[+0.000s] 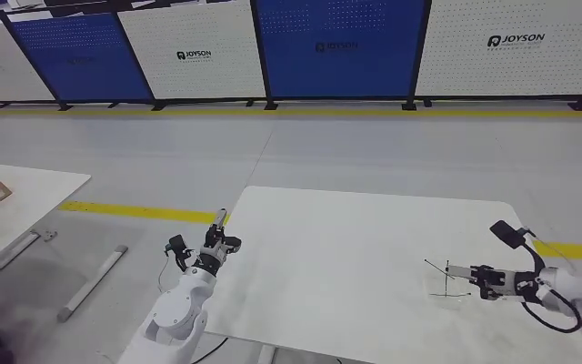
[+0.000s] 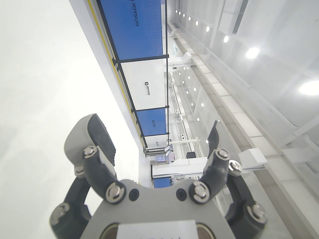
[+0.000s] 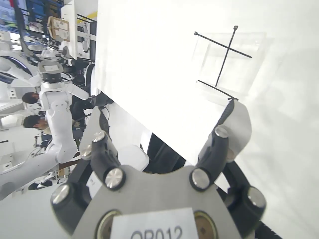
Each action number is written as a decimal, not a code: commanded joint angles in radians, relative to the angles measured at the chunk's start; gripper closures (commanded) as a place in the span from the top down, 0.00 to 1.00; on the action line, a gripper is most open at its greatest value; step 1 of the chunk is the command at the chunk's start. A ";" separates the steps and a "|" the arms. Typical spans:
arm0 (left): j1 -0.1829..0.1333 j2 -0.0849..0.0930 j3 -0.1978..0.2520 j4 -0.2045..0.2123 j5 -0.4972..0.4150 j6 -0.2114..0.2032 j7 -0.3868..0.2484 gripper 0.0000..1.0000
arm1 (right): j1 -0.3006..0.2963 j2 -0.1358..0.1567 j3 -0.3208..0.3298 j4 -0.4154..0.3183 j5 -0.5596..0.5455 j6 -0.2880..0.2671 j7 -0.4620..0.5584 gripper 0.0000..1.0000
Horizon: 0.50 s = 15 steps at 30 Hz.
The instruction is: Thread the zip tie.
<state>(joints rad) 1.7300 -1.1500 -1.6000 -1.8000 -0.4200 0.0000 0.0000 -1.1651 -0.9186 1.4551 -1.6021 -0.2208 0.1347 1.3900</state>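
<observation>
- Lower right of the top view: three thin black zip ties (image 1: 446,278) lying crossed on the white table (image 1: 346,264), seemingly over a faint clear tray (image 3: 256,48); none threaded, none held.
- Right gripper (image 1: 466,278) just beside the ties, jaws spread wide and empty; one fingertip (image 3: 239,120) right at the head of the nearest tie, touching or not hard to tell.
- Left gripper (image 1: 223,227) at the lower left, by the table's edge, well apart from the ties; jaws likewise released, nothing between them.
- Likely trouble from here: closing on two ties at once because of the crossing; scraping a pad along the table and flicking a light, flat tie away; pinching too close to the head and covering the slot; meeting tail and slot off-line, with both so small.
</observation>
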 commanded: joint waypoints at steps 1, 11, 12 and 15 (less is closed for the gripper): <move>0.000 0.000 0.000 0.000 0.000 0.000 0.000 1.00 | 0.020 0.015 -0.032 0.019 -0.001 0.012 0.000 1.00; 0.000 0.000 0.000 0.000 0.000 0.000 0.000 1.00 | 0.073 0.038 -0.133 0.080 -0.040 0.060 0.000 1.00; 0.000 0.000 0.000 0.000 0.000 0.000 0.000 1.00 | 0.073 0.038 -0.133 0.080 -0.040 0.060 0.000 1.00; 0.000 0.000 0.000 0.000 0.000 0.000 0.000 1.00 | 0.073 0.038 -0.133 0.080 -0.040 0.060 0.000 1.00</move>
<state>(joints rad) 1.7300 -1.1500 -1.6000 -1.8000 -0.4200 0.0000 0.0000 -1.0917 -0.8803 1.3226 -1.5217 -0.2603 0.1943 1.3900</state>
